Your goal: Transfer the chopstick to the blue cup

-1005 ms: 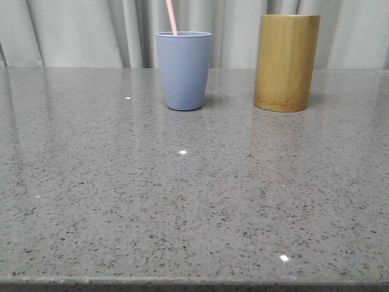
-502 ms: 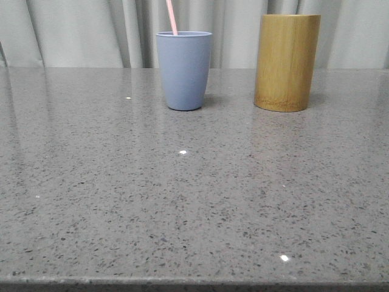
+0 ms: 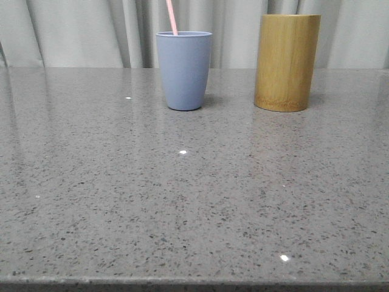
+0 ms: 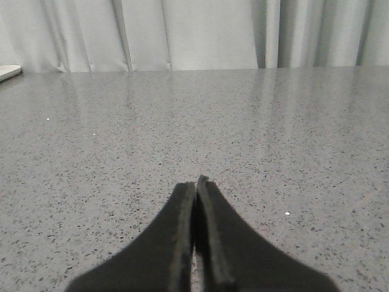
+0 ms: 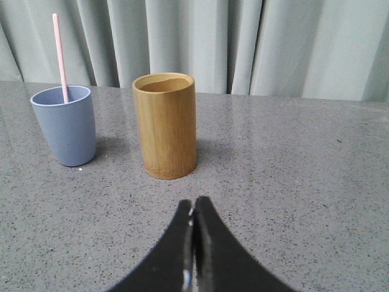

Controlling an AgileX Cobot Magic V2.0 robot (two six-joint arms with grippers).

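Observation:
The blue cup (image 3: pixel 183 70) stands upright at the back of the grey table, left of a tan bamboo cylinder (image 3: pixel 287 62). A thin pale pink chopstick (image 3: pixel 172 17) stands in the blue cup, its top end sticking out above the rim. The right wrist view shows the cup (image 5: pixel 65 125), the chopstick (image 5: pixel 59 56) and the bamboo cylinder (image 5: pixel 165 125), whose open top shows nothing sticking out. My right gripper (image 5: pixel 193 205) is shut and empty, short of the cylinder. My left gripper (image 4: pixel 196 182) is shut and empty over bare table. Neither gripper shows in the front view.
The speckled grey stone table (image 3: pixel 194 194) runs back to a pale curtain (image 3: pixel 79 30). Its front edge lies along the bottom of the front view. A pale flat object (image 4: pixel 8 72) lies at the table's far corner in the left wrist view.

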